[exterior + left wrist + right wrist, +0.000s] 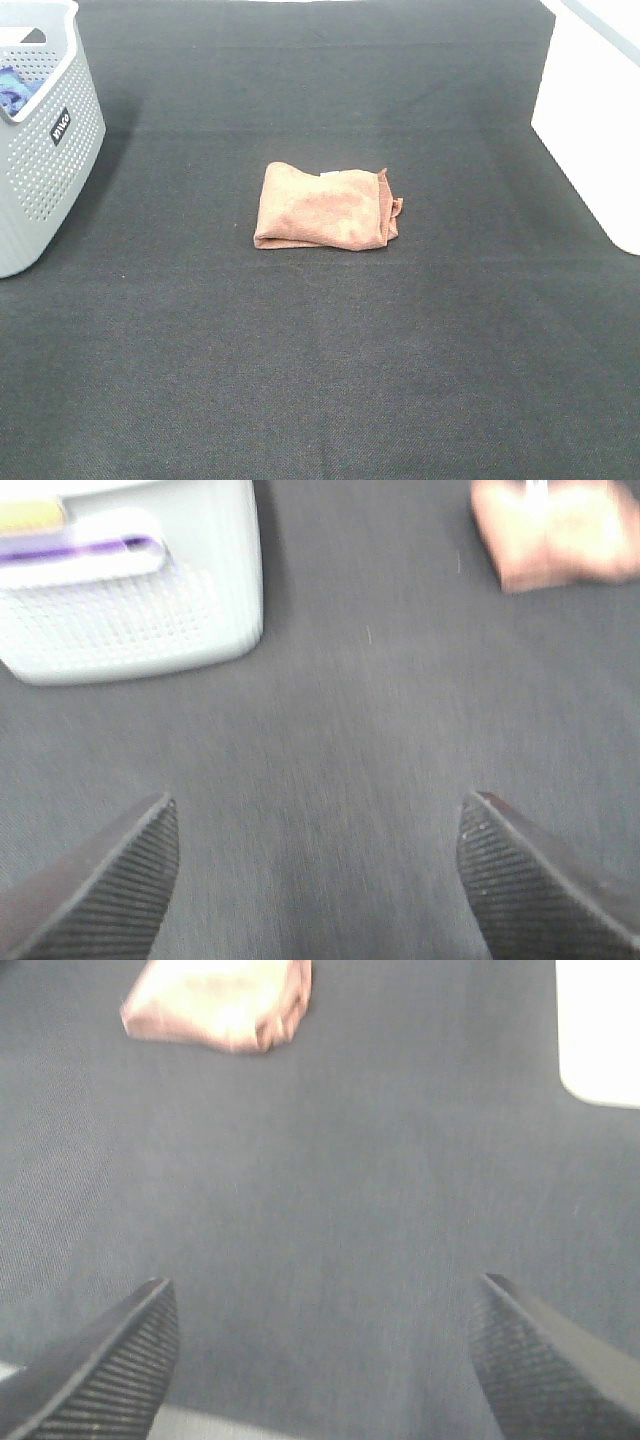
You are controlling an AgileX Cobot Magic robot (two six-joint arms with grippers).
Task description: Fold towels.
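Your towel [326, 207] lay folded into a compact bundle on the dark mat [320, 380], well apart from both arms, neither of which showed in the high view. Your left gripper [318, 875] stood wide and held nothing; the towel sat far ahead of it and off toward its right finger, while the grey perforated basket [140, 610] stood ahead on the other side. Your right gripper [322, 1355] was equally wide and empty, with the towel well ahead toward its left finger and a white box [600, 1030] ahead on the opposite side.

The bundle looked uneven: one end showed loose layers poking out past the fold. Had you pinched only the top layer there, the fold would likely have peeled open. Both wrist pictures were blurred, so judging your approach from them risked missing the edge or dragging the towel across the mat.
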